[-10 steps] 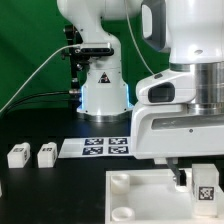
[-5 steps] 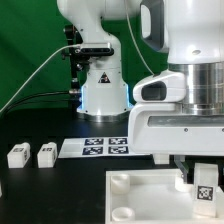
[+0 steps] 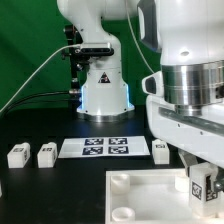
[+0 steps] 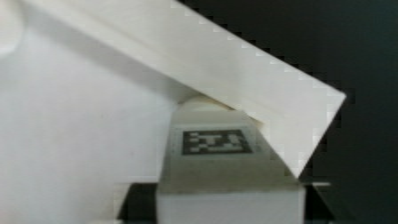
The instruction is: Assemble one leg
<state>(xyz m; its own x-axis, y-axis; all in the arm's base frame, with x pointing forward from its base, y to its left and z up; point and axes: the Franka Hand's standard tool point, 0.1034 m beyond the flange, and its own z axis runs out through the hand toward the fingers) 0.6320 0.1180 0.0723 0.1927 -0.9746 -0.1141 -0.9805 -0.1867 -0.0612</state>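
The leg is sitting clamped in the gripper, at the panel corner on the exterior view's right. Vs 1 s ago, the wrist is rotating with the leg staying put, prob. screwing it into the socket. Further back: 3 more legs are lying loose, 2 on the left, 1 beside the marker board.

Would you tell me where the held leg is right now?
In the exterior view the leg sits at the right edge, in the gripper, over the white panel.
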